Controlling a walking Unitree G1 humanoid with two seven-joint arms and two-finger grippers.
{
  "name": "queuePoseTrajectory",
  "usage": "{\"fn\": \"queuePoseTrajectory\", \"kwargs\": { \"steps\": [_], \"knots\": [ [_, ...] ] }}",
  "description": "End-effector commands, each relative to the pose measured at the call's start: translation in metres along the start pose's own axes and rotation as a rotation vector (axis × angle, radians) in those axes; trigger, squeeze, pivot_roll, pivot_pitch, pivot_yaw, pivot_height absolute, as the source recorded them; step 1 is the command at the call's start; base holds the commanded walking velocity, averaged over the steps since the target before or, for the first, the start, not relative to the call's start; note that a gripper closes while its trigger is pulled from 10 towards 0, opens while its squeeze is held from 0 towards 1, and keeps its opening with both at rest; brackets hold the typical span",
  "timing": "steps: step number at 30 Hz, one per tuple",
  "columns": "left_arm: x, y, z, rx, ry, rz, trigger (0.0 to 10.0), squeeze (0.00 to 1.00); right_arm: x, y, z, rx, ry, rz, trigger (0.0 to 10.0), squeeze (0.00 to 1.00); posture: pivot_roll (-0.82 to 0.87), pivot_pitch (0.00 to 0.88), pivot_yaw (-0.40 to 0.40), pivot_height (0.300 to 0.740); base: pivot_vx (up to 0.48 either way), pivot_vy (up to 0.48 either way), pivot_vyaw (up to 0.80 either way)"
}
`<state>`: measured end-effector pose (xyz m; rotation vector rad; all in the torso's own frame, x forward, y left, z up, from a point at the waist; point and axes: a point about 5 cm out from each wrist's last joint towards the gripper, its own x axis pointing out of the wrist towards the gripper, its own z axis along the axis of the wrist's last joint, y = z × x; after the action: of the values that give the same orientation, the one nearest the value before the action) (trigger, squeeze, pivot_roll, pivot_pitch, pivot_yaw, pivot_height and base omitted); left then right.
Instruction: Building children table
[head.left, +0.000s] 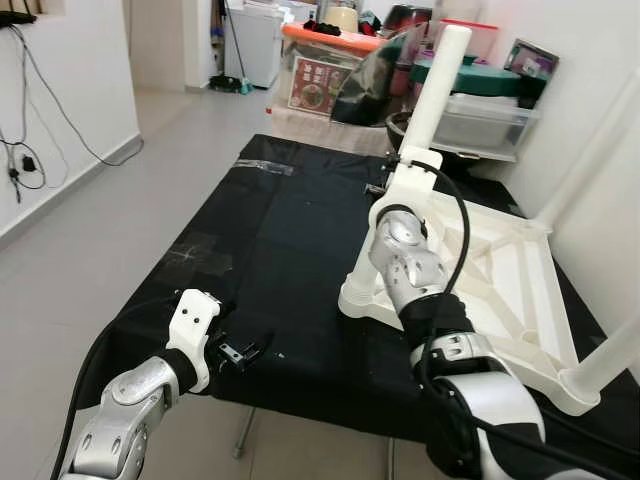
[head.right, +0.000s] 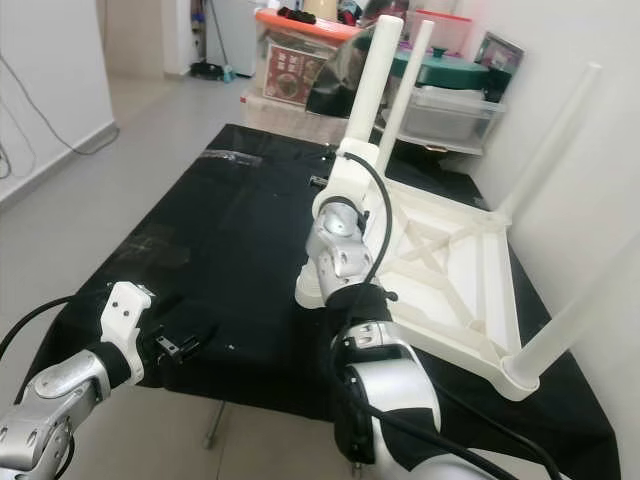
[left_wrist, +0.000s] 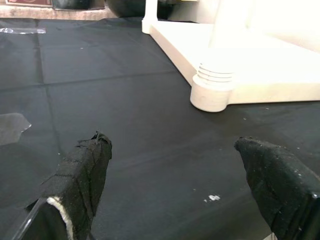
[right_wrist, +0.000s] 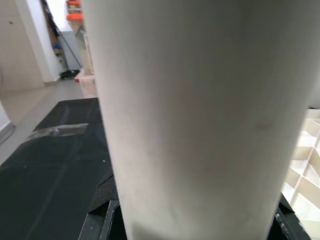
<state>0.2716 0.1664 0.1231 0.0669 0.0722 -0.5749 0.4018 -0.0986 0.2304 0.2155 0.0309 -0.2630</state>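
Note:
A white children's table (head.left: 520, 290) lies upside down on the right half of a black-covered worktable (head.left: 290, 230). My right gripper (head.left: 400, 163) is shut on a white leg (head.left: 437, 90), held upright over the table's near-left corner. My forearm hides the leg's lower end. In the right wrist view the leg (right_wrist: 200, 115) is very close, between the black fingers (right_wrist: 100, 212). Another leg (head.right: 405, 90) stands behind it, and two legs (head.left: 590, 150) (head.left: 610, 360) stand at the right corners. My left gripper (left_wrist: 175, 150) is open over the cloth's front-left edge, facing the threaded corner socket (left_wrist: 212, 90).
Storage bins (head.left: 480, 110), a box with an orange lid (head.left: 325, 60) and pots crowd the worktable's far end. A white wall runs close along the right. Tiled floor (head.left: 110, 230) lies to the left, with cables (head.left: 25, 160) on the wall. Tape patches (head.left: 265, 165) mark the cloth.

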Motion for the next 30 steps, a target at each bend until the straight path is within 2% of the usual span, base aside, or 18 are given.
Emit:
{"fn": "queuePoseTrajectory", "kwargs": {
  "steps": [1,3,4,5,6,12,13,15,16,21,25,29,30],
  "knots": [
    [0.003,-0.004,-0.002,0.001,0.013,-0.009,10.0,0.00,-0.002,-0.014,-0.037,0.032,0.173,-0.056,7.1,0.00,0.11,0.000,-0.148,0.740,0.000,0.000,0.00],
    [0.003,-0.006,-0.004,-0.007,0.015,-0.009,10.0,0.00,-0.003,-0.015,-0.038,0.034,0.190,-0.062,7.1,0.00,0.11,0.000,-0.148,0.740,0.000,0.000,0.00],
    [0.003,-0.008,-0.004,-0.009,0.016,-0.012,10.0,0.00,-0.003,-0.015,-0.037,0.058,0.193,-0.045,10.0,0.00,0.11,0.000,-0.146,0.740,0.000,0.000,0.00],
    [0.003,-0.008,-0.004,-0.009,0.016,-0.012,10.0,0.00,-0.003,-0.015,-0.037,0.058,0.193,-0.045,10.0,0.00,0.11,0.000,-0.146,0.740,0.000,0.000,0.00],
    [0.004,-0.007,-0.005,-0.010,0.018,-0.015,10.0,0.00,-0.002,-0.018,-0.023,0.101,0.145,0.005,10.0,1.00,0.10,0.000,-0.138,0.740,0.000,0.000,0.00],
    [0.005,-0.006,-0.004,-0.009,0.018,-0.016,10.0,0.00,-0.002,-0.023,-0.009,0.108,0.111,0.030,10.0,1.00,0.10,0.000,-0.137,0.740,0.000,0.000,0.00],
    [0.005,-0.005,-0.004,-0.007,0.018,-0.017,10.0,0.00,0.000,-0.026,0.003,0.088,0.075,0.046,10.0,0.10,0.09,0.000,-0.131,0.740,0.000,0.000,0.00],
    [0.005,-0.004,-0.003,-0.004,0.018,-0.017,10.0,0.00,0.000,-0.030,0.017,0.061,0.032,0.066,10.0,0.10,0.09,0.000,-0.131,0.740,0.000,0.000,0.00],
    [0.005,-0.004,-0.003,-0.003,0.018,-0.019,10.0,0.00,0.000,-0.032,0.025,0.042,0.009,0.094,10.0,0.00,0.09,0.000,-0.127,0.740,0.000,0.000,0.00],
    [0.004,-0.005,-0.003,-0.003,0.019,-0.025,10.0,0.00,0.000,-0.037,0.041,0.009,-0.034,0.178,10.0,0.00,0.09,0.000,-0.126,0.740,0.000,0.000,0.00],
    [0.005,-0.006,-0.003,-0.004,0.016,-0.029,10.0,0.00,0.004,-0.051,0.063,-0.070,-0.110,0.259,10.0,0.00,0.08,0.000,-0.128,0.740,0.000,0.000,0.00],
    [0.006,-0.007,-0.004,-0.005,0.015,-0.033,10.0,0.00,0.003,-0.051,0.068,-0.113,-0.120,0.357,10.0,0.00,0.08,0.000,-0.127,0.740,0.000,0.000,0.00],
    [0.007,-0.007,-0.004,-0.006,0.015,-0.035,10.0,0.00,0.003,-0.049,0.068,-0.129,-0.119,0.414,10.0,0.00,0.08,0.000,-0.125,0.740,0.000,0.000,0.00]
  ]
}}
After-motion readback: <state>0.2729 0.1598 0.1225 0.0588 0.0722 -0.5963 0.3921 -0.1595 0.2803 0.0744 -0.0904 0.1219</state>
